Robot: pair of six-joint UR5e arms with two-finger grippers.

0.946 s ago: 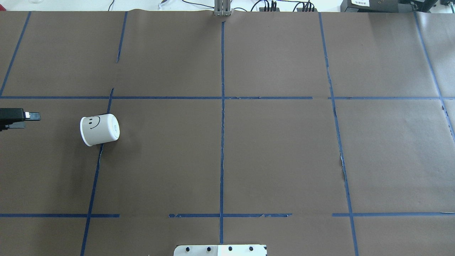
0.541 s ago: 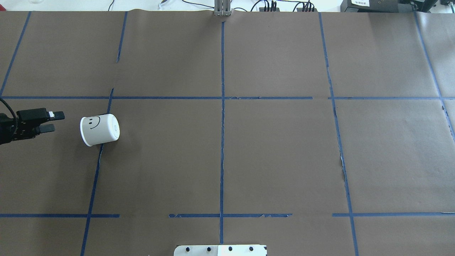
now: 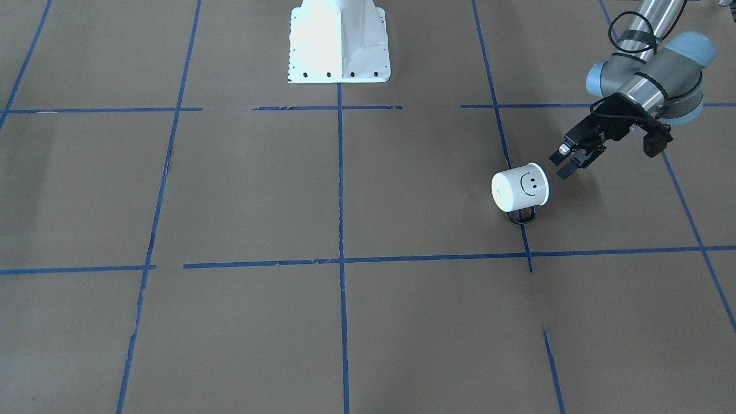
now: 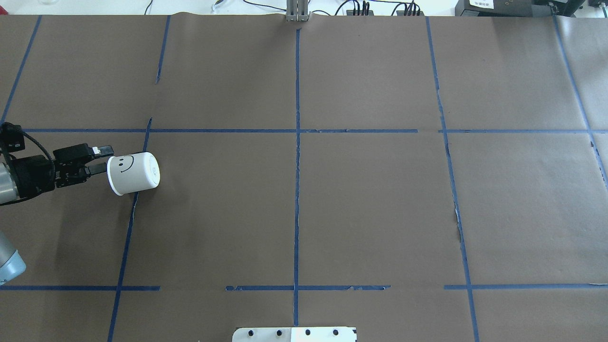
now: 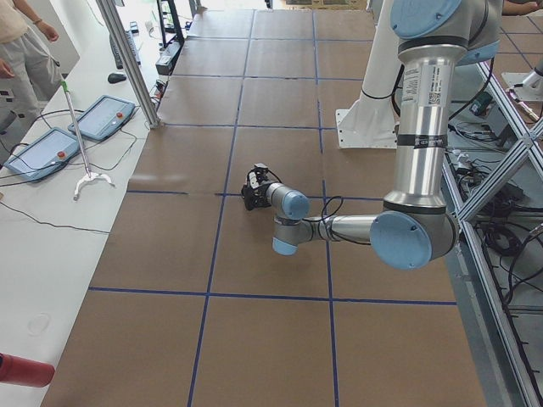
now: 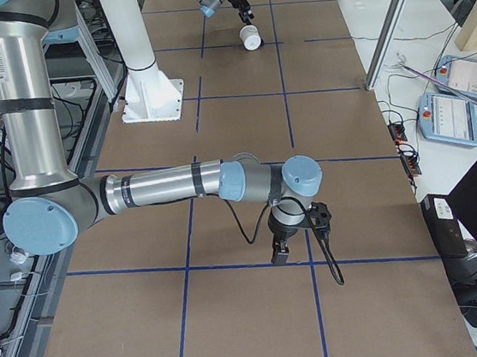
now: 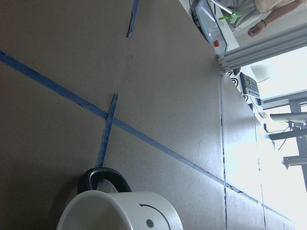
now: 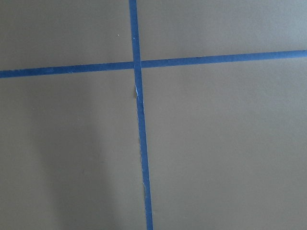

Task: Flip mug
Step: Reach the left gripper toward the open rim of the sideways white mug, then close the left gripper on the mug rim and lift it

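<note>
The white mug (image 4: 133, 173) with a black smiley face lies on its side on the brown table. Its open rim points at my left gripper and its base points away. In the front-facing view the mug (image 3: 520, 188) rests with its black handle (image 3: 522, 217) down on the table. My left gripper (image 4: 105, 158) is open and empty, its fingertips right at the rim; the front-facing view shows the gripper (image 3: 560, 165) a small gap from the rim. The left wrist view shows the mug (image 7: 120, 213) at its bottom edge. My right gripper (image 6: 280, 256) shows only in the right side view; I cannot tell its state.
Blue tape lines (image 4: 297, 166) divide the brown paper table into squares. The white robot base plate (image 3: 339, 52) stands at the table's near edge. Cables and a post (image 4: 297, 12) line the far edge. Control pendants (image 5: 102, 114) lie beyond it.
My left gripper has moved right, from the view's left edge up to the mug's rim, jaws still open. The mug has not moved.
</note>
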